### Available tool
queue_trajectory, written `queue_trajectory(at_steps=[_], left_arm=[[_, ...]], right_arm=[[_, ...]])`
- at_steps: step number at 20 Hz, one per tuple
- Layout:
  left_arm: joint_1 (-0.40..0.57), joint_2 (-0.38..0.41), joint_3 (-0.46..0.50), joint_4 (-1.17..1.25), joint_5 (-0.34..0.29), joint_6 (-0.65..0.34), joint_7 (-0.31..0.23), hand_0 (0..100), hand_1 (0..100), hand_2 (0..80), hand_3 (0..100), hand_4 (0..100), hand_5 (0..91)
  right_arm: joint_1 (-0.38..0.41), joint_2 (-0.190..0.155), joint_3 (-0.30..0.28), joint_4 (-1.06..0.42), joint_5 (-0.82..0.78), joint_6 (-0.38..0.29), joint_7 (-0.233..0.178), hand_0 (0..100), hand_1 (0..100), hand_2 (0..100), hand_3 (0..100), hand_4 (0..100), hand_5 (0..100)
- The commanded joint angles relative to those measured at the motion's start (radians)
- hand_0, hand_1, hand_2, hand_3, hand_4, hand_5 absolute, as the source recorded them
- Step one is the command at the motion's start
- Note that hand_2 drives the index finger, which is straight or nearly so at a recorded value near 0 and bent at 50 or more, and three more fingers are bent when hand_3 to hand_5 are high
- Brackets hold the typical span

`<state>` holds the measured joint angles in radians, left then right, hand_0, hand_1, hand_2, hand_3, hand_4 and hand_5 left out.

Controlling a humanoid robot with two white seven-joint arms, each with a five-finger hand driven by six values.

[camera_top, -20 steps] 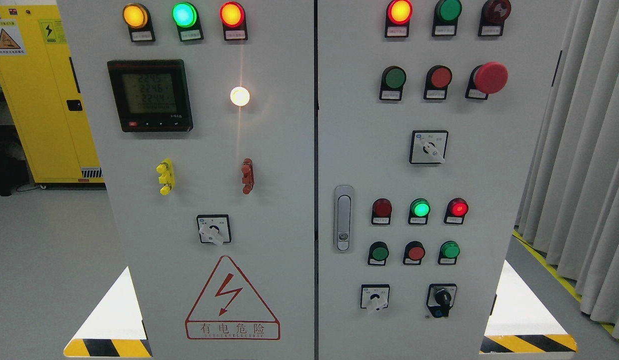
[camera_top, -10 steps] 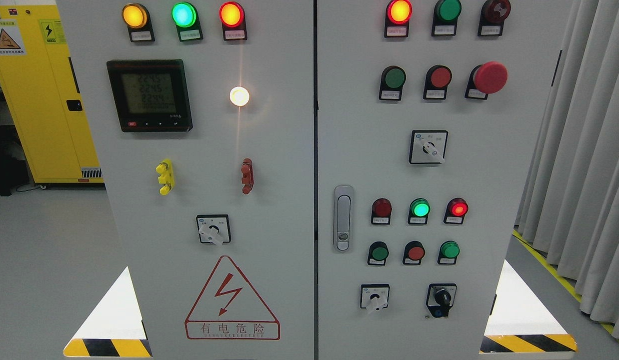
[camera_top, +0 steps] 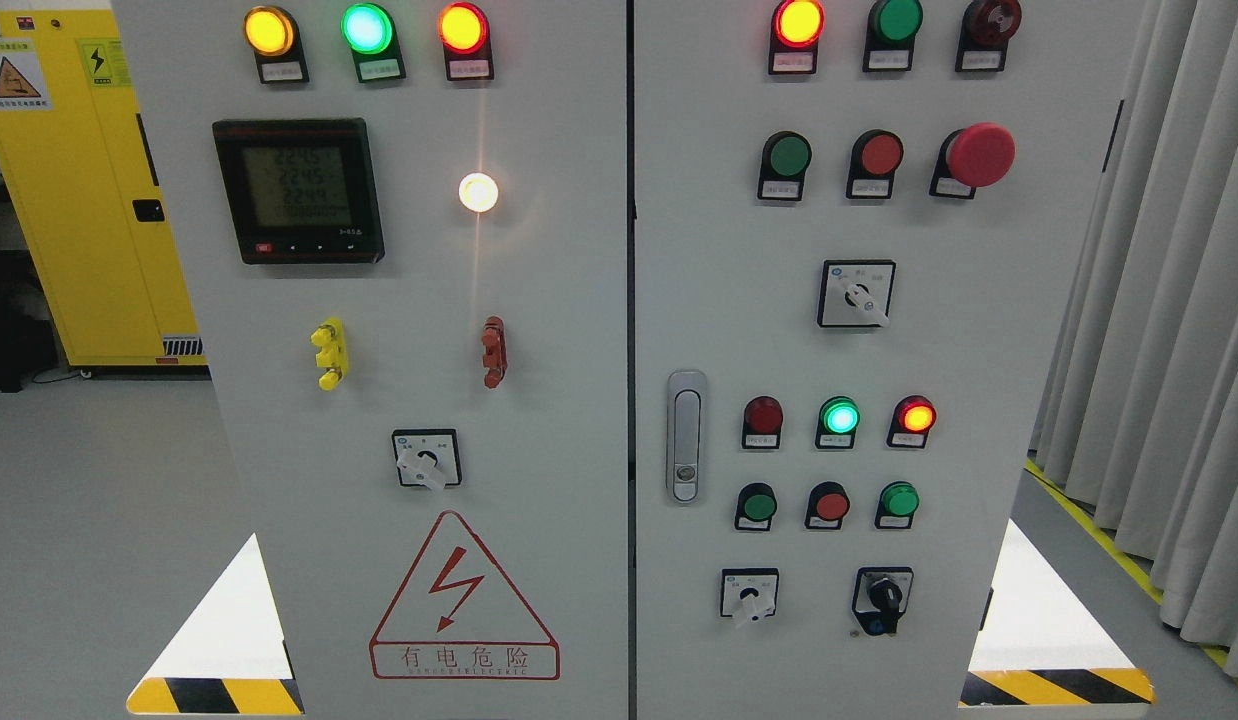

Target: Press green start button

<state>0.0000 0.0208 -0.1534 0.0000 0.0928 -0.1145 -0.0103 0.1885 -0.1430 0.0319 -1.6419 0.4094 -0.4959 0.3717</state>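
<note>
Left of the red mushroom button [camera_top: 981, 155] sit a green button and a red button; neither hand shows, so I risk pressing wrongly.

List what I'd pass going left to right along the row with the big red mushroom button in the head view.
Green button → red button → red mushroom button. Neither hand is in view.

Lower-right red lamp [camera_top: 917, 416] glows brighter — orange-yellow at centre.
</note>
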Motion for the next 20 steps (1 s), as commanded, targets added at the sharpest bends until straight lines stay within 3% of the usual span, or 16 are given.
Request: queue_trajectory(at_steps=[1,9,14,16,20], left_arm=[[-0.025,0.005,0.002,-0.026,0.001,-0.001,-0.004,12,56,0.0,0,0,0.0],[-0.025,-0.022,0.003,-0.028,0.001,-0.001,-0.004,12,56,0.0,0,0,0.0],[-0.025,-0.059,0.003,-0.028,0.001,0.001,-0.004,12,56,0.0,0,0,0.0],[-0.025,-0.068,0.003,-0.028,0.001,-0.001,-0.004,12,56,0.0,0,0,0.0],[-0.025,-0.070,0.002,-0.028,0.001,-0.001,-0.004,12,56,0.0,0,0,0.0]], right_arm=[[-0.125,0.005,-0.116,-0.286,0.156,0.000,-0.017,20,52,0,46,50,42],[-0.270,0.005,-0.133,-0.314,0.339,0.000,-0.022,26,55,0,60,61,55],[-0.356,0.005,-0.126,-0.311,0.456,0.002,-0.016,27,57,0,65,65,60],[-0.374,0.005,-0.118,-0.311,0.474,0.003,-0.014,29,62,0,67,68,67],[-0.408,0.005,-0.104,-0.300,0.520,0.008,-0.004,31,62,0,66,69,68]])
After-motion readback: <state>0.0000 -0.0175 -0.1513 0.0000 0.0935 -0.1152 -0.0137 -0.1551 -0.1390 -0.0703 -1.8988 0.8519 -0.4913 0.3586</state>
